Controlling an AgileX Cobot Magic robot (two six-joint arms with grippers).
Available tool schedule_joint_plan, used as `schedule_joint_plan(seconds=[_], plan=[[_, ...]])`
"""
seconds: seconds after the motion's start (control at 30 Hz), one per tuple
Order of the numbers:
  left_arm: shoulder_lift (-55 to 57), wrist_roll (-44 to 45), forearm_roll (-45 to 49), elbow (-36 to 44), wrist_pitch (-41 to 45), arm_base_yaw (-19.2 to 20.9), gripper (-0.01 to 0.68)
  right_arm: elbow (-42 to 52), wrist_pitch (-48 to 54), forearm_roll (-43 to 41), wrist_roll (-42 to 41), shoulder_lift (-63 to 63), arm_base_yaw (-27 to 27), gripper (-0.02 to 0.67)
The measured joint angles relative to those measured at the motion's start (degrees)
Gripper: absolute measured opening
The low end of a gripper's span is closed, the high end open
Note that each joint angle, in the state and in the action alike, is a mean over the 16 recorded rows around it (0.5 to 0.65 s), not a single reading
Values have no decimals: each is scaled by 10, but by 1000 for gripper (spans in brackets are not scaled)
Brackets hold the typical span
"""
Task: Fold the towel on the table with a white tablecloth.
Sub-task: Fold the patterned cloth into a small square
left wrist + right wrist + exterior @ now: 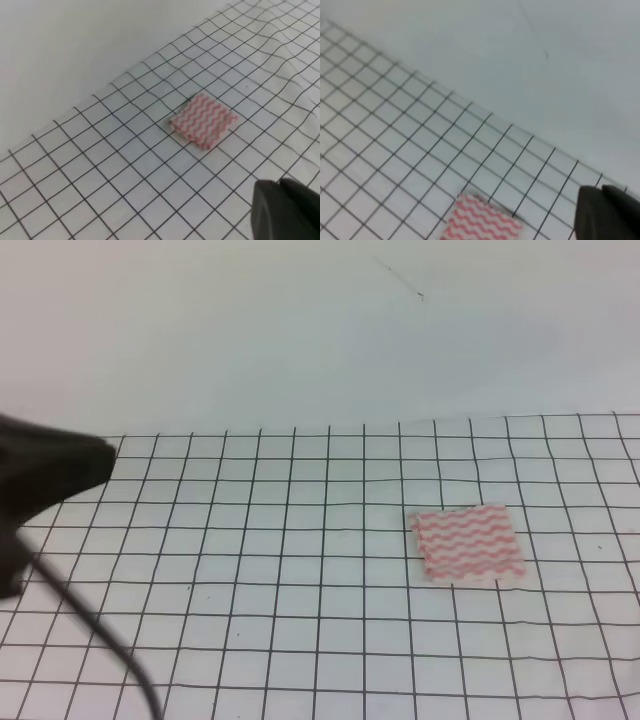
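Observation:
The towel (467,543), pink-red and white with wavy stripes, lies as a small layered rectangle on the white tablecloth (300,570) with its black grid, right of centre. It also shows in the left wrist view (203,121) and, cut off by the bottom edge, in the right wrist view (480,220). The left arm (45,475) hangs at the far left, well away from the towel. The left gripper (280,186) and the right gripper (602,190) each show as dark fingers pressed together, holding nothing, above the cloth and apart from the towel.
A pale plain wall (320,330) rises behind the table's far edge. A black cable (110,640) runs from the left arm down across the cloth to the front edge. The tablecloth ripples slightly at the far right in the left wrist view (280,60).

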Motion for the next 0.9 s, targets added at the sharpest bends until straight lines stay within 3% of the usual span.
schedule_joint_plan(seconds=[0.23,0.57,0.9], plan=[[-123,-48,0,75,-27,0,-2,189,-144,15,6,-167,0,1],[-261,-54,-86,260,-184,0,-2,487,-382,33,-31,-310,0,0],[-290,-43,-130,350,-256,0,-2,636,-456,51,-47,-328,0,0]])
